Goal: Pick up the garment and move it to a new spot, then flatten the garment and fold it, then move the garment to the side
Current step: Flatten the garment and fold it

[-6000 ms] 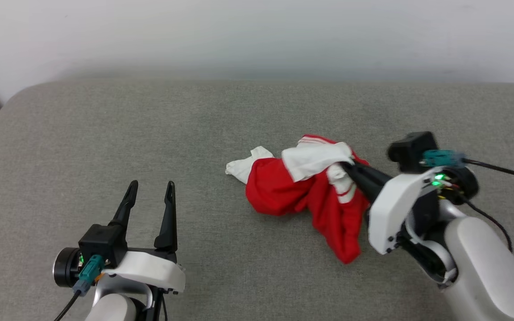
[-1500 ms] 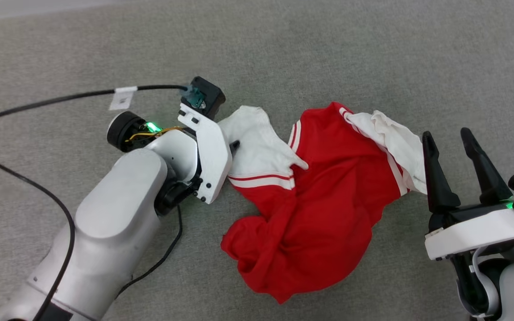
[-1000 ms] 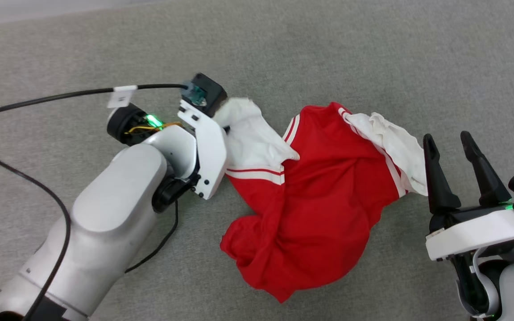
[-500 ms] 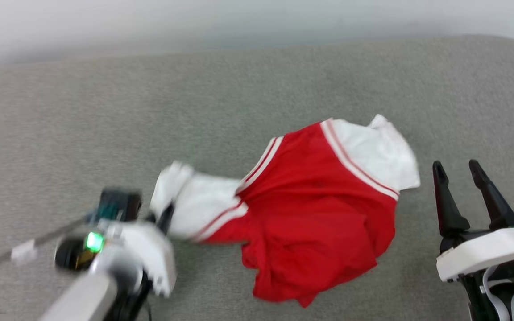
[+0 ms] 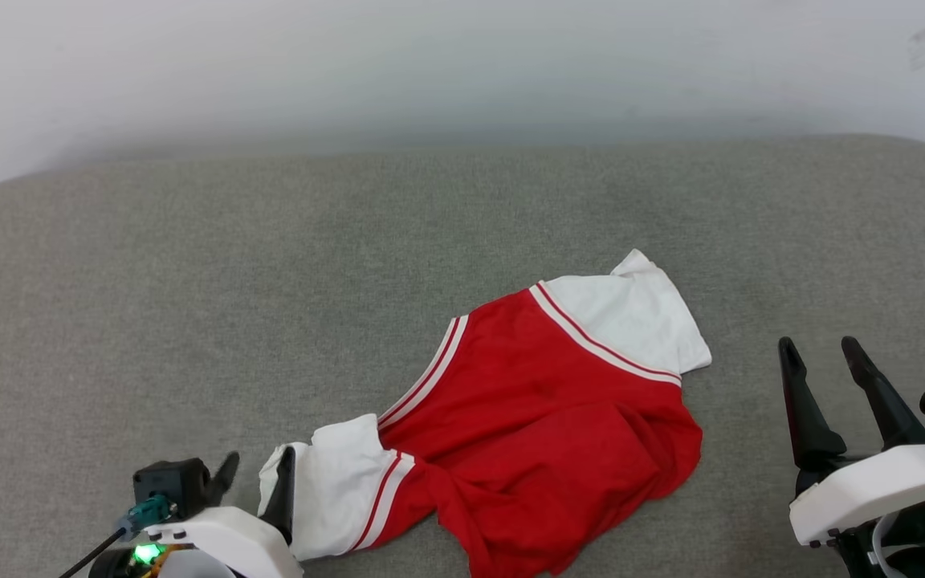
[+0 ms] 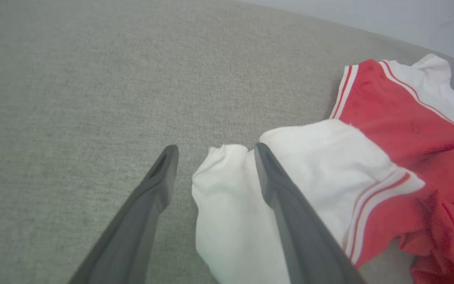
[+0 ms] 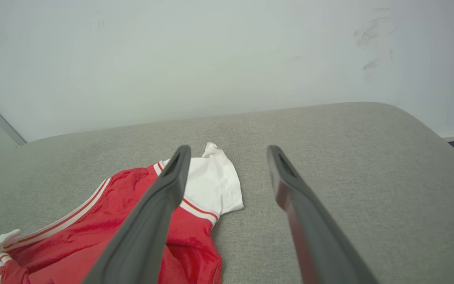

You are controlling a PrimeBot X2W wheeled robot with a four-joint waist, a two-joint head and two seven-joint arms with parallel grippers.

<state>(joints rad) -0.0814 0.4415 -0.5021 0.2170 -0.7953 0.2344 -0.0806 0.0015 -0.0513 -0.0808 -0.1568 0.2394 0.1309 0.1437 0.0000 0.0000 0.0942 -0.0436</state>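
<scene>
With the garment (image 5: 543,417) rumpled on the grey padded surface (image 5: 189,281), the left pincer (image 5: 260,455), open astride the near sleeve (image 6: 227,197), should pinch its cuff and draw outward while the open, empty right pincer (image 5: 817,343) takes the far sleeve (image 5: 631,317).

Lower hem of the garment (image 5: 559,417) runs off the bottom edge of the head view, so that end's cut off. The left gripper (image 5: 260,456) has one finger over the garment's near white sleeve, and I can't tell if it's actually touching cloth. In the right wrist view a finger of the right gripper (image 7: 229,148) covers a strip of the garment's red body. Underside's hidden too.
</scene>
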